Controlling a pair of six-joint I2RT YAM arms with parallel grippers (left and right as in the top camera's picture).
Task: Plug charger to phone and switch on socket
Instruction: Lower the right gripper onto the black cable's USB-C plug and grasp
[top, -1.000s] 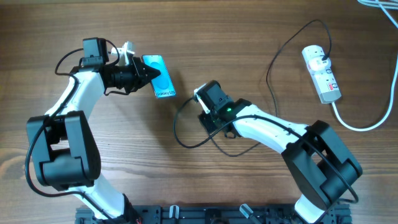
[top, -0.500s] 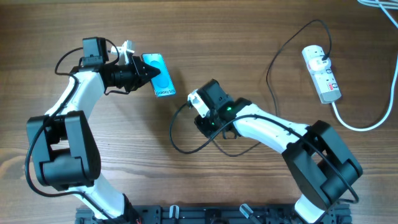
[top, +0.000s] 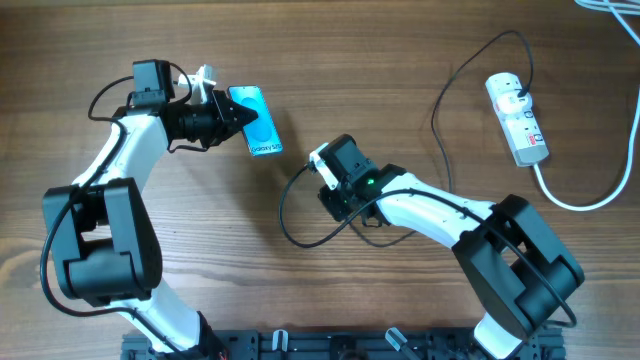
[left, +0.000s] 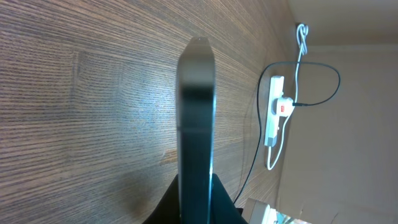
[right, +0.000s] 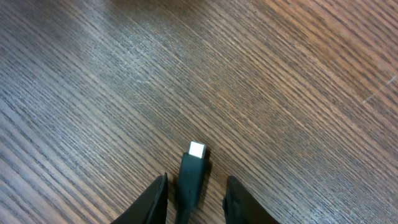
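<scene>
My left gripper (top: 240, 120) is shut on the phone (top: 256, 122), whose teal screen faces up in the overhead view. The left wrist view shows the phone (left: 196, 118) edge-on between the fingers of that gripper (left: 196, 190). The charger's black cable (top: 440, 110) runs from the white adapter on the socket (top: 517, 118) to a loop under my right arm. Its metal-tipped plug (right: 193, 167) lies flat on the wood between the jaws of my right gripper (right: 196, 182), which stand apart without touching it. In the overhead view the right gripper (top: 330, 200) is right of and below the phone.
The socket (left: 273, 115) lies at the far right with a thick white cord (top: 590, 200) trailing off toward the table edge. The cable loop (top: 287, 215) lies on the wood below my right gripper.
My right gripper's jaws have opened off the charger plug, and it has shifted slightly down. The cable loop moved a little. The left arm and phone stay still.
</scene>
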